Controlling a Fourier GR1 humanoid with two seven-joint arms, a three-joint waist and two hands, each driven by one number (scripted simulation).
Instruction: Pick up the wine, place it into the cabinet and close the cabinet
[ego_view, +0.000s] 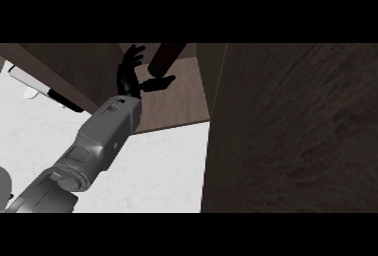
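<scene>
Left hand (131, 75) spread beside wine (166, 56) on shelf (173, 105); dark panel (295, 130) fills right.

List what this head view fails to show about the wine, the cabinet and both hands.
- Dark wine bottle: its upper end is cut off by the view's top edge. No label can be made out.
- Left robot hand: it is black against the dark bottle, so contact between them cannot be told.
- Right robot hand: outside the view.
- Brown wooden cabinet shelf: its left part is partly hidden by the left robot arm and hand.
</scene>
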